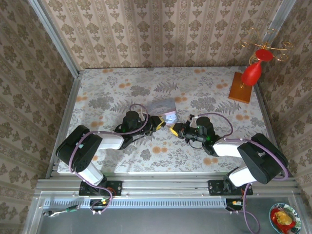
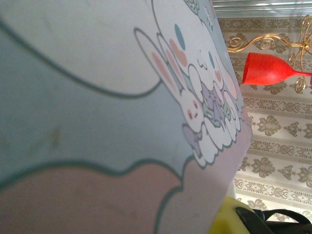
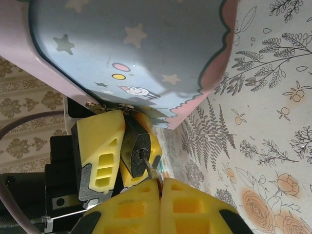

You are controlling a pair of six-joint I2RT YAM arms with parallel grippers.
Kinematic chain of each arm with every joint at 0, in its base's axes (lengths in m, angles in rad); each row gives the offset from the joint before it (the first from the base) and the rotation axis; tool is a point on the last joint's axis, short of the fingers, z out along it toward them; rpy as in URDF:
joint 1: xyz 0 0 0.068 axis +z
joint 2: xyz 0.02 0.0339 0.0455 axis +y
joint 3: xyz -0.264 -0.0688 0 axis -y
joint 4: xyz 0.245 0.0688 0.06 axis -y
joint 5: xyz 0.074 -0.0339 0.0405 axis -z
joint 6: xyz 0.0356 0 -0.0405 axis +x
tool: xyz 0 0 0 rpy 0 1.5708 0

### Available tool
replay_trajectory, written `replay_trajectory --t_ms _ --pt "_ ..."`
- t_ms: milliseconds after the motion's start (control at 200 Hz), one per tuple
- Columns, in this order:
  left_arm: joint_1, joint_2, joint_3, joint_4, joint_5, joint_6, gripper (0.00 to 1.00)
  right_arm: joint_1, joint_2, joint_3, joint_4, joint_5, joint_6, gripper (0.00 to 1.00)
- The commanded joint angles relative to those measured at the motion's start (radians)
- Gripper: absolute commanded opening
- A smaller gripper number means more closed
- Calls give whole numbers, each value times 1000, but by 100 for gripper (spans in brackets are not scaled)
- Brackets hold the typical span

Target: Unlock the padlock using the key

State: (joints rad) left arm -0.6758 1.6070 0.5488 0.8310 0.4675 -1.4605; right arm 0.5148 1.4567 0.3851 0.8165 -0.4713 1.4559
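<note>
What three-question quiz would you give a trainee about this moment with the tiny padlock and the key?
1. True or false: the thin dark metal key has its tip at the keyhole of the tiny black-bodied padlock.
2. Which one clamps the padlock? A. left gripper B. right gripper C. neither
3. Fill in: the right gripper is shut on the ____.
Key: 1 true; 2 A; 3 key.
</note>
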Motion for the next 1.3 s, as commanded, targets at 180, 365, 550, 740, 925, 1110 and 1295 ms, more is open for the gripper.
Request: replay_trajectory --t_ms 180,365,550,740,925,1110,1295 --pt "-45 -53 26 78 38 -8 0 -3 63 37 102 -33 46 0" --pt "-57 -62 35 48 36 13 0 -3 47 55 100 -48 52 0" --pt "-61 -68 36 35 37 31 0 -4 48 83 74 -68 63 0" --pt "-72 -64 47 42 39 32 0 -4 80 101 94 -79 84 0" --pt "-81 -84 43 53 33 21 0 -10 132 77 155 -73 115 0" --pt "-91 -98 43 45 26 25 0 -18 184 77 234 -84 143 0" --pt "-99 -85 52 56 45 27 0 -49 181 86 223 -112 133 0"
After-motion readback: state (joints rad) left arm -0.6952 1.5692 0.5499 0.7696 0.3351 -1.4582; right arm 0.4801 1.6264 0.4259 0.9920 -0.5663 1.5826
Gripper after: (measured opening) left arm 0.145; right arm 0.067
